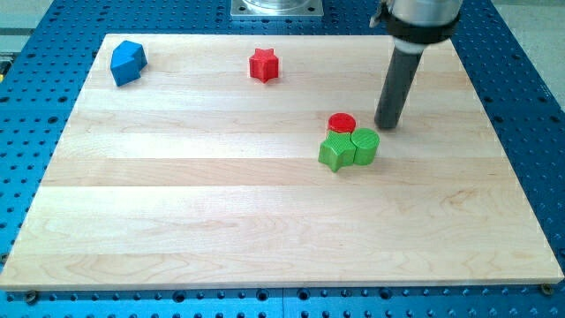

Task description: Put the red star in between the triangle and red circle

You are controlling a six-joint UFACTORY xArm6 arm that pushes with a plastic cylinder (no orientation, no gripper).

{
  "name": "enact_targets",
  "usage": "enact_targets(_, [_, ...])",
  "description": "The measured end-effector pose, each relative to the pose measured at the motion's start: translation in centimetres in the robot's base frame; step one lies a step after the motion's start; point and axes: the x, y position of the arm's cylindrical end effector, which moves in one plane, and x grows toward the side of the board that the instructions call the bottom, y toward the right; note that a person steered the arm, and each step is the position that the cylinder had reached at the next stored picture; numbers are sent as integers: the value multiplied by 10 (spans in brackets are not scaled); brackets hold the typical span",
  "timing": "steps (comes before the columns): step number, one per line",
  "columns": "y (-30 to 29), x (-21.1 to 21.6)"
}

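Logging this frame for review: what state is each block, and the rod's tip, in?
red star block: alone near the view's top, untouched.
red cylinder block: touching both green blocks.
green star-like block: against green cylinder.
green cylinder block: in the cluster.
blue angular block: alone, top left.
my tip: right of the red cylinder, apart.

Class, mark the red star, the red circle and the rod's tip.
red star (pixel 263 64), camera view, its top face.
red circle (pixel 342 123), camera view, its top face.
my tip (pixel 387 125), camera view, the rod's very end.

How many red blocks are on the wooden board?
2: the red star block near the view's top, and the red circle block mid-board, touching two green blocks. None looks hidden.
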Motion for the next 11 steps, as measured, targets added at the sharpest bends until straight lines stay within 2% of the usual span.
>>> enact_targets(2, [-26, -126])
enact_targets(3, [-71, -143])
enact_targets(4, [-122, -140])
enact_targets(6, [-195, -81])
enact_targets(7, [-199, -106])
enact_targets(8, [-240, -80])
enact_targets(9, [-242, -20])
enact_targets(10, [-242, -3])
enact_targets(11, [-255, -17])
